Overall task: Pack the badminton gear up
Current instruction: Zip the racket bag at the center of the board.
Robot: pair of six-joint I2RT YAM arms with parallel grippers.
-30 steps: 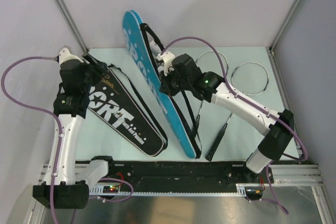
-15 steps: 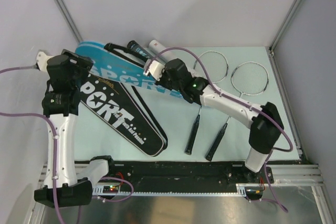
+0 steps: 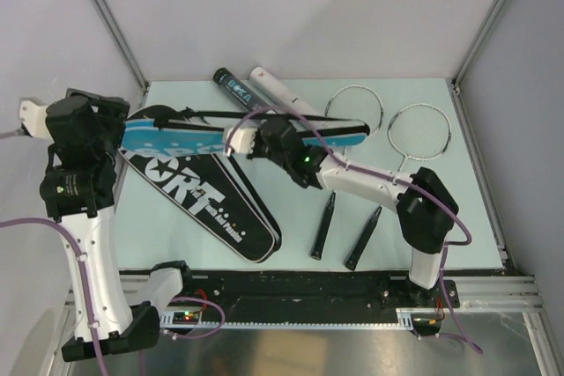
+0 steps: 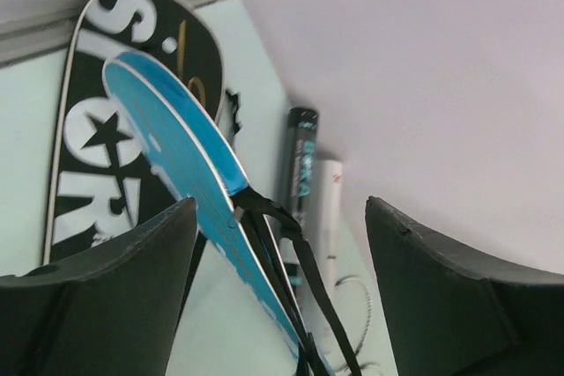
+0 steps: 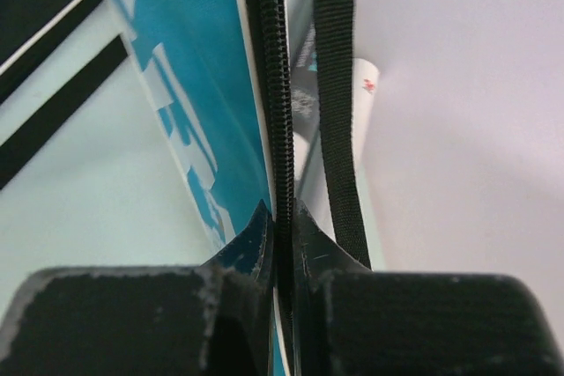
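The blue SPORT bag (image 3: pixel 189 136) lies on edge across the back of the table, its left end over the black SPORT bag (image 3: pixel 207 200). My right gripper (image 3: pixel 240 140) is shut on the blue bag's zipper edge (image 5: pixel 280 85), with the black strap (image 5: pixel 333 59) just beside it. At the bag's left end my left gripper (image 3: pixel 119 125) stands open; the blue bag (image 4: pixel 176 160) runs on beyond its fingertips without touching them. Two rackets (image 3: pixel 357 112) (image 3: pixel 421 132) lie at the right. A black tube (image 3: pixel 233 87) and a white tube (image 3: pixel 278 90) rest at the back.
The racket handles (image 3: pixel 323 226) (image 3: pixel 364 239) point toward the near edge. Grey walls close the table on the left, back and right. The black rail (image 3: pixel 300 292) with the arm bases runs along the front.
The blue bag has swung from lying lengthwise to lying across the back, uncovering the tubes. My right gripper turned with it. The left arm drew back to the left and its jaws opened wider.
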